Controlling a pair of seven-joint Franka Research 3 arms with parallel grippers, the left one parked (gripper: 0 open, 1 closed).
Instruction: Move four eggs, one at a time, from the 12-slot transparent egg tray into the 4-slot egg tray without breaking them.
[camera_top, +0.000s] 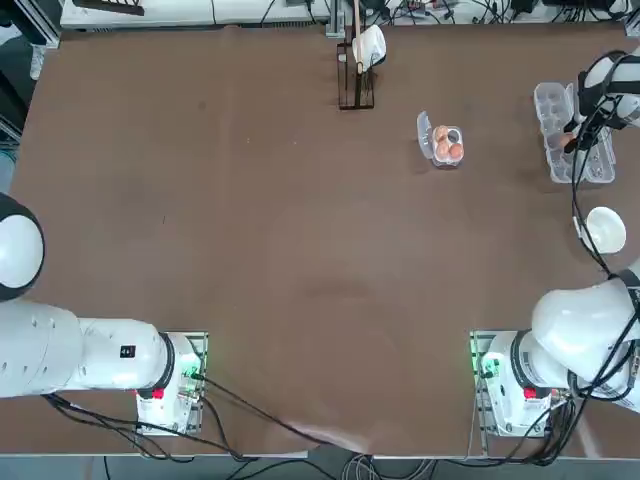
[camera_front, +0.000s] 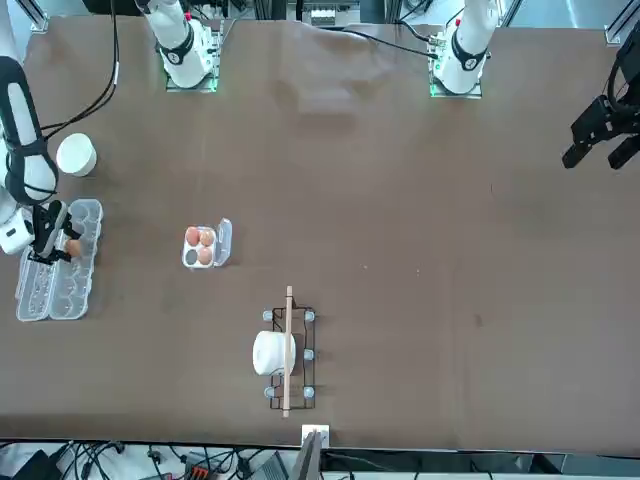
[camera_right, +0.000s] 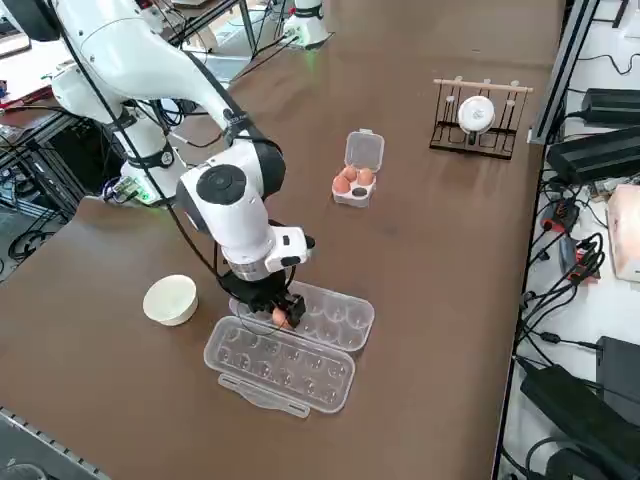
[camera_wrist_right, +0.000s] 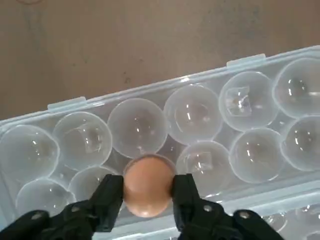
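Closest to your wrist camera, the right gripper (camera_wrist_right: 148, 192) has its two matte black fingers (camera_wrist_right: 109, 199) pressed against either side of the last egg (camera_wrist_right: 147, 185), a smooth, orange-brown oval with a dull sheen. The claw is closed on that egg, which sits low in its cup in the 12-slot transparent egg tray (camera_wrist_right: 190, 117). You can see that tray is thin, glossy clear plastic, with rounded cups in two rows catching small highlights; the cups around the gripped egg show no eggs in them.

From your right side camera, the gripper (camera_right: 283, 312) points down into the tray (camera_right: 335, 318) near its middle, beside the hinged clear lid (camera_right: 280, 366) lying flat and open on the brown table (camera_right: 430, 250). A white round bowl (camera_right: 171, 299) stands just beside the tray, apart from it.

Farther across the table you'll find the 4-slot egg tray (camera_right: 353, 192), small, square and whitish-clear, its little lid flap (camera_right: 364, 150) standing open. Three eggs (camera_top: 447, 142) fill three of its cups; the fourth cup looks dark.

At the far edge, a dark wire rack (camera_right: 478, 125) with a wooden rod holds a white cup-like object.
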